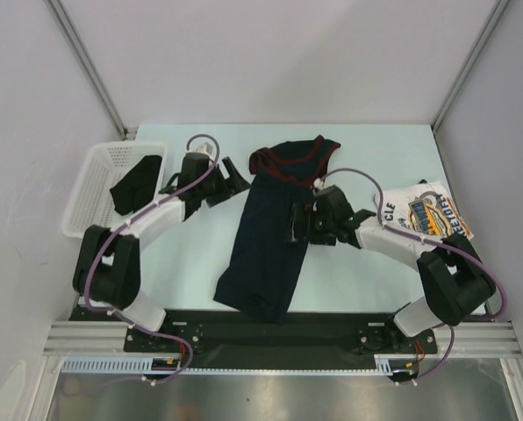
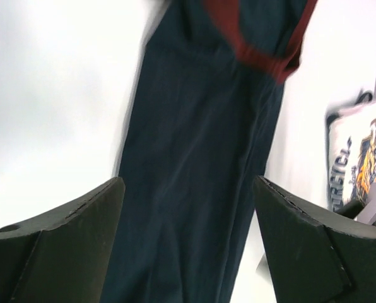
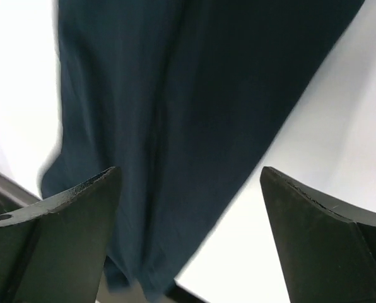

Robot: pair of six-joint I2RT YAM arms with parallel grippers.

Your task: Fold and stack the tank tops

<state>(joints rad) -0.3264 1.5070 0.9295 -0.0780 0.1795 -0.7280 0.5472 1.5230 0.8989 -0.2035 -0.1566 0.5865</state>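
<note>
The navy tank top (image 1: 266, 246) with dark-red trim lies folded lengthwise as a long strip in the middle of the table, neck end at the back. It fills the left wrist view (image 2: 200, 158) and the right wrist view (image 3: 175, 113). The white tank top (image 1: 433, 213) with yellow-blue print lies folded at the right; it also shows in the left wrist view (image 2: 355, 158). My left gripper (image 1: 229, 181) is open, just left of the navy top's upper part. My right gripper (image 1: 298, 224) is open, over the strip's right edge at mid-length. Both hold nothing.
A white plastic basket (image 1: 95, 189) with a dark cloth (image 1: 137, 182) in it stands at the left edge of the table. Grey walls close the table at the back and sides.
</note>
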